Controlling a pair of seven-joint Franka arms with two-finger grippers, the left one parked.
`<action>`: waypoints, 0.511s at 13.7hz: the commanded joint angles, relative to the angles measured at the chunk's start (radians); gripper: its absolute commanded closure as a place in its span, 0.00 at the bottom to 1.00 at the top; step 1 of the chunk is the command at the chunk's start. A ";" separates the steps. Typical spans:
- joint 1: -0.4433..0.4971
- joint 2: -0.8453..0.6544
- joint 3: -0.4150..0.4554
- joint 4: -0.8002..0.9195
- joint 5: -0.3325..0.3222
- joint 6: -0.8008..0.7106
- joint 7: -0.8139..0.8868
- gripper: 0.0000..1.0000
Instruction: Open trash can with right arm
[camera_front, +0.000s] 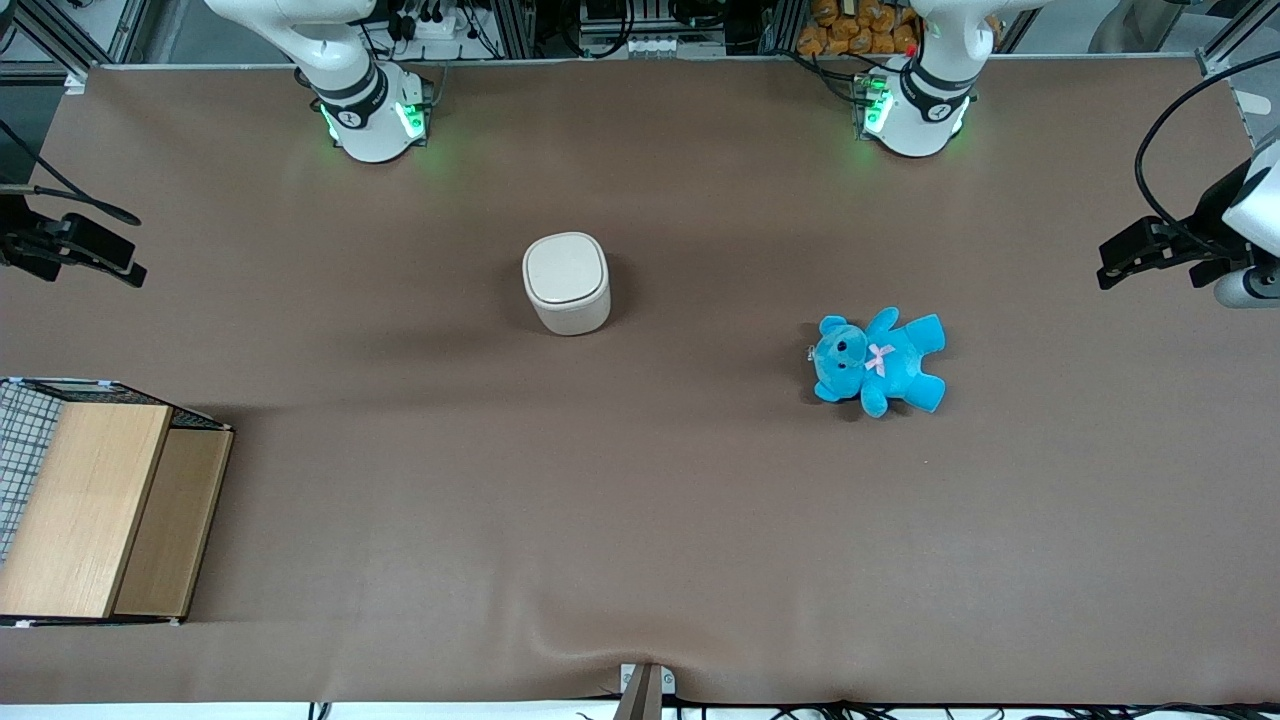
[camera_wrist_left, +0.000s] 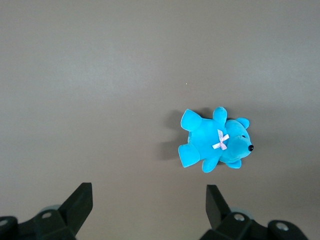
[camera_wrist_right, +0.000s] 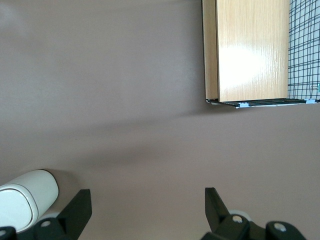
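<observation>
Trash can (camera_front: 566, 283) sits just above centre of front frame, upright on the table (camera_front: 640, 520), lid (camera_front: 566, 269) flat and shut. Nothing touching it. Gripper (camera_front: 75, 245) hangs at mid-height edge of front frame, toward working arm's end of table, well apart from the can. In right wrist view, gripper (camera_wrist_right: 147, 217) spread wide, fingers (camera_wrist_right: 75, 210) w/ nothing between them; most of the can (camera_wrist_right: 22, 202) shows, lid and side, at lower left.

Judged step: approach not yet begun, whole task left to do.

Risks, as judged:
- Can looks light, plastic, not fixed down. Sideways shove at the lid edge prob. slides or tips it rather than opening.
- Hinge side not readable from here. Lifting at wrong edge = lid won't move, can lifts w/ it.
- Lid rim thin, flush w/ body; fingertip may slip off or miss the seam.
- Coming down too hard on lid could jam it or squash the can.
- Wooden box (camera_front: 100, 500) near gripper's end of table, lower in frame; low sweep could clip it.
- Teddy bear (camera_front: 880, 360) toward parked arm's end, apart from can; little risk.
</observation>
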 joint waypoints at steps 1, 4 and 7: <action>0.009 0.011 -0.009 0.017 -0.009 -0.013 -0.006 0.00; 0.012 0.013 -0.009 0.022 -0.011 -0.008 -0.006 0.00; 0.011 0.016 -0.009 0.019 -0.011 -0.010 -0.005 0.00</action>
